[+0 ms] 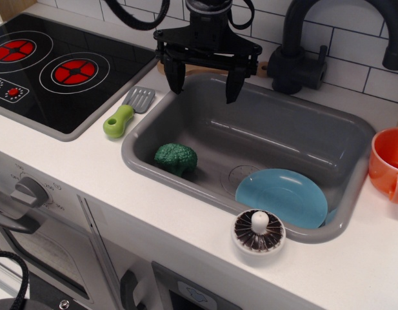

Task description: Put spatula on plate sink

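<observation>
The spatula (126,112), with a lime-green handle and grey slotted blade, lies on the white counter between the stove and the sink's left rim. The light-blue plate (281,197) rests in the sink's front right corner, tilted against the wall. The grey sink (250,123) sits under a black faucet (302,45). My gripper (204,84) hangs open and empty over the sink's back left edge, to the right of and above the spatula, not touching it.
A green broccoli toy (175,158) lies in the sink's left part. A white disc with dark ribs and a knob (258,231) sits on the front rim. An orange cup (389,163) stands at right. The black stove (50,68) is at left.
</observation>
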Robot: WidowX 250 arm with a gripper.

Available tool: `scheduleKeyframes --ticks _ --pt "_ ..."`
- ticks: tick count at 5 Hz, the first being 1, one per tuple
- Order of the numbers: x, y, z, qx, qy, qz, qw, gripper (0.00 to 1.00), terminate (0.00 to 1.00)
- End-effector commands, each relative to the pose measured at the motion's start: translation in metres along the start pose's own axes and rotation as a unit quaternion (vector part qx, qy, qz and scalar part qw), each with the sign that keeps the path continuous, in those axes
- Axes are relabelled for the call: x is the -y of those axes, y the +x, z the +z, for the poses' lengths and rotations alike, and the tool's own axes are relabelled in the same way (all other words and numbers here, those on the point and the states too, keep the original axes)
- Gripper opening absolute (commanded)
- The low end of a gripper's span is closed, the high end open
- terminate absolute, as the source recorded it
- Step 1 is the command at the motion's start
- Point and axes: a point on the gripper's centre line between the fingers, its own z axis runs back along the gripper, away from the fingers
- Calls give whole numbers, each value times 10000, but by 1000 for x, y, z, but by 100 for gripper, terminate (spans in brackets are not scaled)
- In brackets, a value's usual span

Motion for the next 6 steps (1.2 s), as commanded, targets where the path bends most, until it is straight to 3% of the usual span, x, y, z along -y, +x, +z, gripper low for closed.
scheduleKeyframes --ticks 1,2,4,5,6 --pt "0 0 0 0 0 0 10000 100 0" --pt "-19 8 3 -60 1 -24 10000 100 0" --pt "-57 0 5 191 -70 -598 9980 100 0" --pt "-79 -5 2 63 -124 -757 9970 100 0" --pt "-87 -4 -1 -35 45 -768 9970 100 0"
